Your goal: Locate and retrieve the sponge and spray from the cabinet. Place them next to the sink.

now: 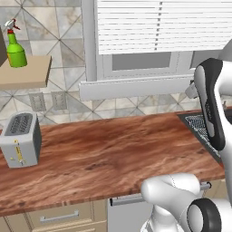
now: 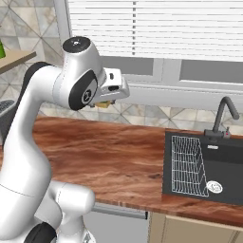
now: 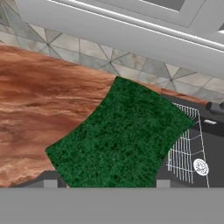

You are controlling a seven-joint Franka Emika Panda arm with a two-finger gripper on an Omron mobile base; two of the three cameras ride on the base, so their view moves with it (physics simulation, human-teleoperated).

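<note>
The sponge [image 3: 120, 138] shows its dark green top in the hand view, spanning the space between the two dark tips of my gripper [image 3: 106, 183], which is shut on it. In the right base view my gripper [image 2: 107, 101] hangs above the wooden counter [image 2: 109, 156], left of the sink [image 2: 223, 163], with a yellow edge of the sponge [image 2: 105, 103] peeking out under the hand. The green spray [image 1: 15, 49] with its red-and-white nozzle stands upright on the cabinet's tan side shelf [image 1: 27, 74] at the far left. The sink [image 3: 194, 144] with its wire rack lies ahead and to the right of the hand.
A grey toaster [image 1: 20, 139] sits on the counter's left end. A dark curved faucet [image 2: 226, 114] rises behind the sink. A window with white blinds [image 1: 158, 25] runs along the back wall. Drawers [image 1: 59, 217] lie below the counter edge.
</note>
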